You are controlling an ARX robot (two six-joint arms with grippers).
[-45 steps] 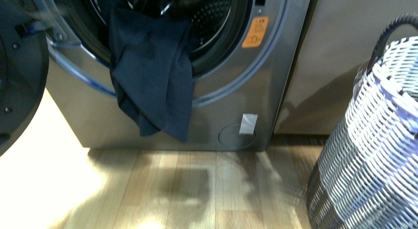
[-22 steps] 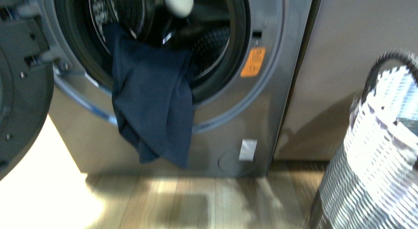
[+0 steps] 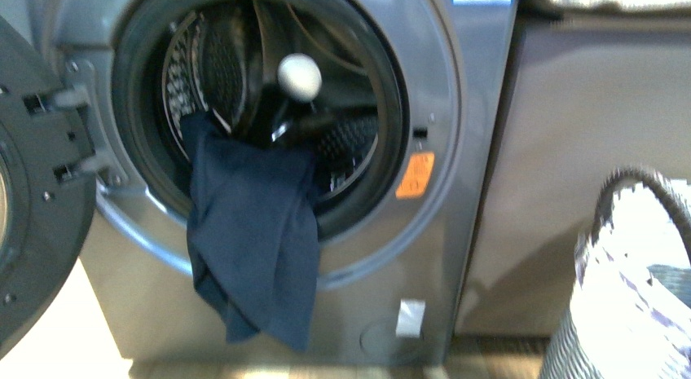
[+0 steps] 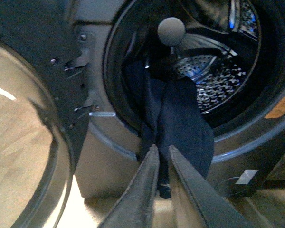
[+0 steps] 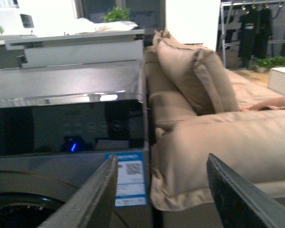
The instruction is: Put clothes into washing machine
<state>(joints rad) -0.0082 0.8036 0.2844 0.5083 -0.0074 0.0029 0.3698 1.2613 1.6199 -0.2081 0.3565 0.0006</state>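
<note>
The dark navy clothes (image 3: pixel 253 240) hang over the porthole rim of the silver-grey washing machine (image 3: pixel 456 126), partly inside the steel drum (image 3: pixel 204 77), most of it draped down the front panel. In the left wrist view the clothes (image 4: pixel 180 123) hang just beyond my left gripper (image 4: pixel 162 148), which is slightly open with nothing between its fingers. My right gripper (image 5: pixel 161 164) is open, held high in front of the machine's dark control panel (image 5: pixel 66 126) and a blue label. Neither gripper shows in the front view.
The dark round door (image 3: pixel 37 200) stands open at the left. A white ball-tipped black rod (image 3: pixel 299 77) sits in the drum mouth. A grey cabinet (image 3: pixel 587 175) adjoins the machine on the right, a woven white basket (image 3: pixel 627 289) before it. Beige cushions (image 5: pixel 218 133) lie on top.
The front view has tilted upward: machine, clothes and basket slid down the picture, and the drum and white ball came into view. The clothes hang as before.
</note>
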